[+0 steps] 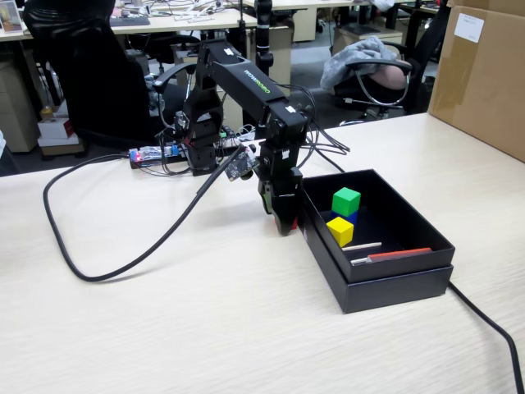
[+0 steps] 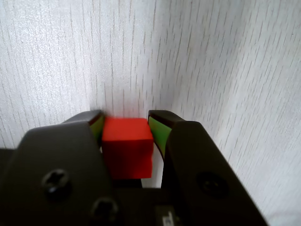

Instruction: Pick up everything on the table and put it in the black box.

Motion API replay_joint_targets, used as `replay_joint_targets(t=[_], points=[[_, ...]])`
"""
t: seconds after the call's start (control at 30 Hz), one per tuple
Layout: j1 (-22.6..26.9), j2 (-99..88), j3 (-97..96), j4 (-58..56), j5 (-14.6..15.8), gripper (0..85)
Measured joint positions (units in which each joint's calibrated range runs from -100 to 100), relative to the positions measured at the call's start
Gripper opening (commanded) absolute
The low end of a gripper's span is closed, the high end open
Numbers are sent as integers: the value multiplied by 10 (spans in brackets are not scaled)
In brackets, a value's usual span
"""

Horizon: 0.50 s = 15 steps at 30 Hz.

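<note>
In the wrist view a red cube [image 2: 127, 147] sits between the two green-padded jaws of my gripper [image 2: 126, 117], and both pads press its sides. The gripper points down at the light wood table. In the fixed view the gripper [image 1: 284, 223] is low over the table, just left of the black box [image 1: 392, 283]; the red cube barely shows there. The box holds a green cube [image 1: 346, 200] on a blue cube [image 1: 350, 217], a yellow cube [image 1: 340, 231], a white stick [image 1: 362, 245] and a red stick [image 1: 395, 255].
A thick black cable [image 1: 123, 267] loops across the table left of the arm. Another cable [image 1: 484, 316] runs off behind the box to the right. A cardboard box [image 1: 484, 78] stands at the back right. The arm's base [image 1: 201, 148] is at the table's far edge.
</note>
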State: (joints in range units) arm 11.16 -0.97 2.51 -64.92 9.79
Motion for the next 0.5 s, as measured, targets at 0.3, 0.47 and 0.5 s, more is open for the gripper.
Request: replay_joint_targets(t=[0.3,0.47,0.5], points=[[-2,-4,0,6,-1,68],[-22,-97,-1,14,-8,68],[-32,-149,-1,14,-14,68]])
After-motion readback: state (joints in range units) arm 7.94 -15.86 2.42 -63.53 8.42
